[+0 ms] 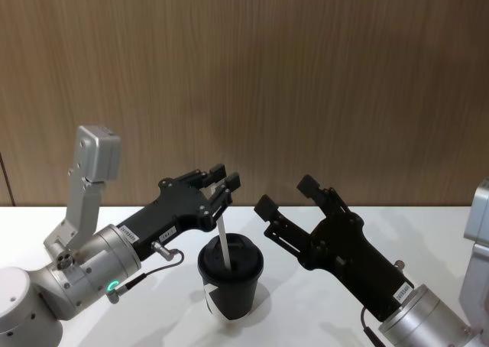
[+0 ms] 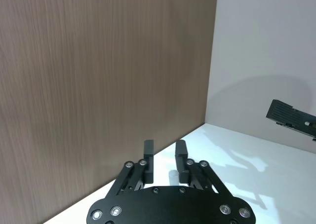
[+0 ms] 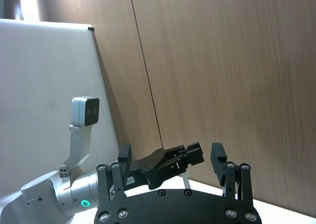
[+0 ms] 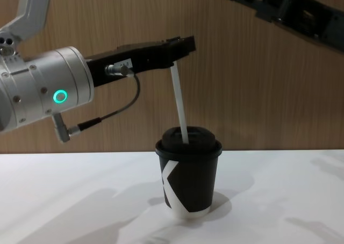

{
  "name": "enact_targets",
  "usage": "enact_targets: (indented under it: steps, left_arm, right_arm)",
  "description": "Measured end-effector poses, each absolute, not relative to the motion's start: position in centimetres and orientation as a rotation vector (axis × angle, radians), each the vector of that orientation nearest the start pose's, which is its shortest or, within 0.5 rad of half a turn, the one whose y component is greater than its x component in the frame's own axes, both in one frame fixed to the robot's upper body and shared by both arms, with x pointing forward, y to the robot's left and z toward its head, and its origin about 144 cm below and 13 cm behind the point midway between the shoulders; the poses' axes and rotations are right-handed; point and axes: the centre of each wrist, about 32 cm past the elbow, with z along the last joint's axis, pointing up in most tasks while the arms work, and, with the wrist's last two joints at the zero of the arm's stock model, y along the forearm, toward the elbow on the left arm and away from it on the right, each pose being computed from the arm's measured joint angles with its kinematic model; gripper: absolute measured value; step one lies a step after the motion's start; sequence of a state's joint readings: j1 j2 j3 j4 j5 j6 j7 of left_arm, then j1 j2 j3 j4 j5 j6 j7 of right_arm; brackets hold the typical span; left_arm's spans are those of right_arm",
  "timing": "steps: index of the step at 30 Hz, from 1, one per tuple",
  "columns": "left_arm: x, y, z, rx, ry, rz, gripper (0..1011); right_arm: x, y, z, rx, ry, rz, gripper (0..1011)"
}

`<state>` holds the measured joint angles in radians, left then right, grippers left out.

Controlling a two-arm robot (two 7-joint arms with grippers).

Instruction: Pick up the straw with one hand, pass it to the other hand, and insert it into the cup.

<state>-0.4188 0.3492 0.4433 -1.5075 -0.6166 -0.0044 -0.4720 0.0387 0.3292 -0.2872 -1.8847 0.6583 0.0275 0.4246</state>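
While the cup [image 4: 188,177] stands upright on the white tabletop [image 4: 80,201], the straw [image 4: 179,107] leans through its lid, top end loose between the opening fingers of the left end effector [image 4: 183,45] above the cup. Up and to the right of the cup, the right end effector [image 1: 286,194] hovers with fingers spread, empty.

A black paper cup [image 4: 188,182] with a black domed lid, a white angular mark on its side and a white base rim stands upright on the white table. A thin white straw [image 4: 179,105] stands in the lid's opening, leaning slightly, its upper end loose between the left gripper's [image 4: 180,46] opening fingertips above the cup
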Motion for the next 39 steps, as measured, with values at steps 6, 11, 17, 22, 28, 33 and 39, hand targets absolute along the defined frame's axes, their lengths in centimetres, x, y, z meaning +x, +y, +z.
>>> enact_targets:
  steps: [6,11,17,22,28,33,39]
  left_arm:
    - [54.3,20.4,124.3,-0.221,-0.035,0.692,439]
    - [54.3,20.4,124.2,-0.219,-0.025,0.702,592]
    - [54.3,20.6,124.2,-0.228,-0.013,0.722,784]
    - [54.0,21.0,124.2,-0.244,-0.006,0.746,919]
    - [53.7,21.6,124.2,-0.267,-0.003,0.775,1003]
    - [53.4,22.0,124.2,-0.285,0.000,0.791,1003]
    - [52.9,22.6,124.3,-0.312,0.002,0.808,1003]
  right_arm:
    - [44.2,-20.7,123.4,0.387,0.067,-0.719,1001]
    - [44.2,-20.7,123.4,0.387,0.067,-0.719,1001]
    - [44.2,-20.7,123.4,0.387,0.067,-0.719,1001]
    - [44.2,-20.7,123.4,0.387,0.067,-0.719,1001]
    - [44.2,-20.7,123.4,0.387,0.067,-0.719,1001]
    - [44.2,-20.7,123.4,0.387,0.067,-0.719,1001]
    - [44.2,-20.7,123.4,0.387,0.067,-0.719,1001]
